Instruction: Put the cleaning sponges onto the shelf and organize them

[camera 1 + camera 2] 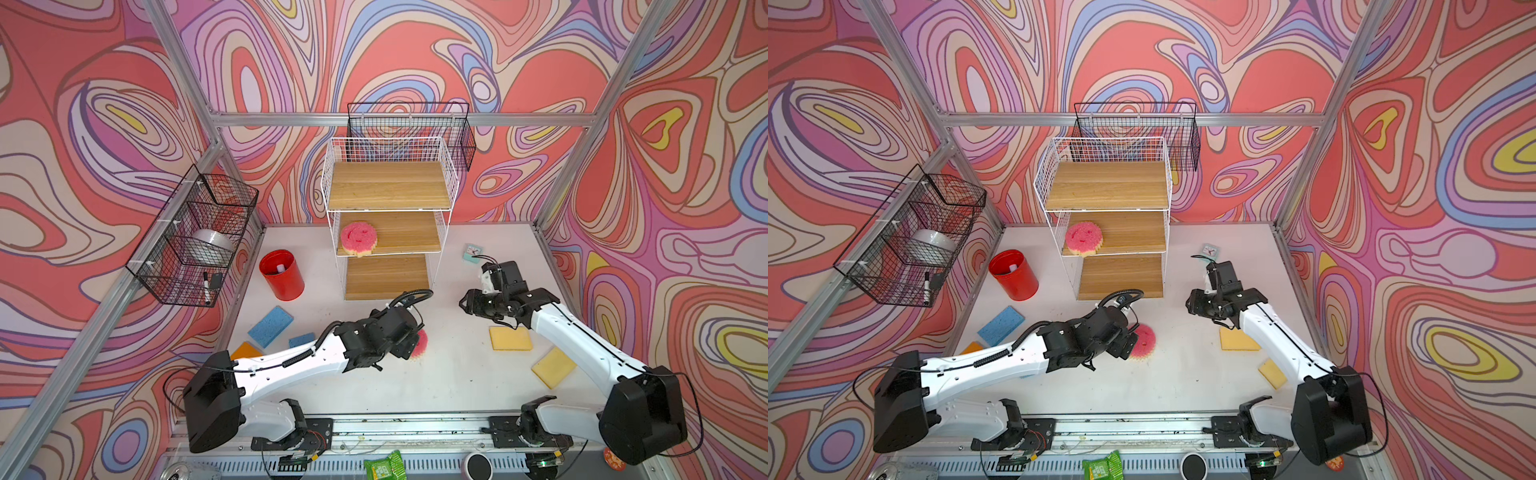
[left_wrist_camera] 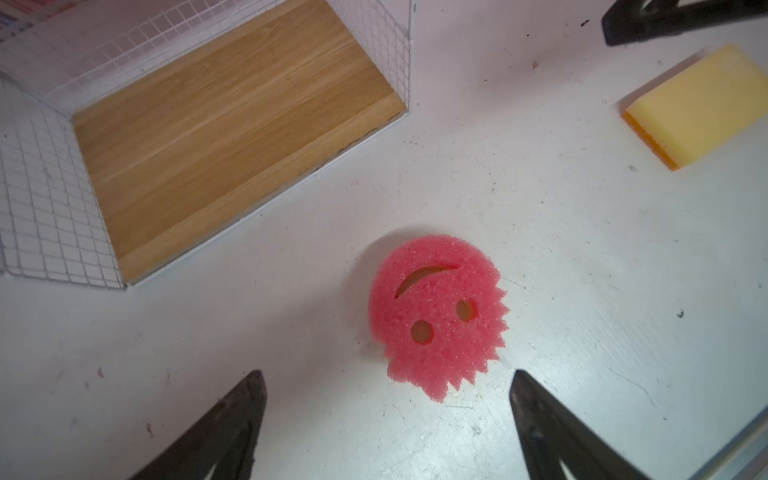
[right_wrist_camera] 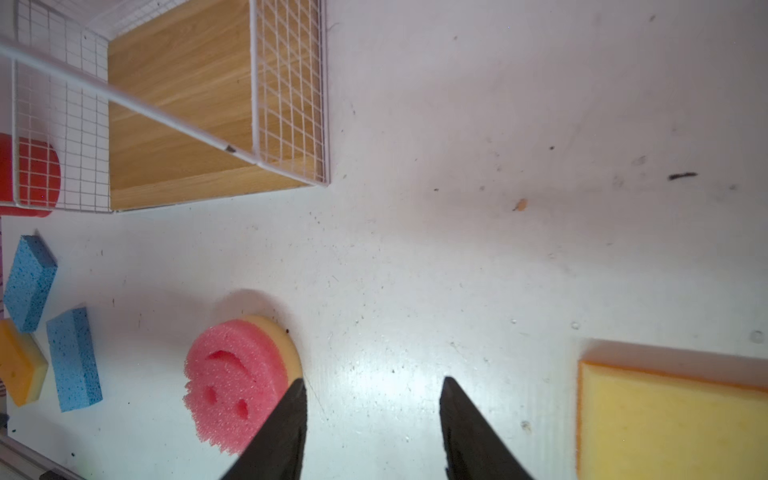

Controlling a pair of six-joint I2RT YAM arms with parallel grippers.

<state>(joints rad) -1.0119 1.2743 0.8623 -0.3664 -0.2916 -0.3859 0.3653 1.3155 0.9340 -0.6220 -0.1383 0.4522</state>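
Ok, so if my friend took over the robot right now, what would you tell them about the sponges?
The left gripper is open and empty, right by the loose smiley sponge on the table.
The right gripper is open and empty, above bare table.
Done: one shelved smiley sponge on the middle board of the shelf.
Left: six on the table: the loose smiley, two blue sponges, one orange sponge, two yellow sponges.
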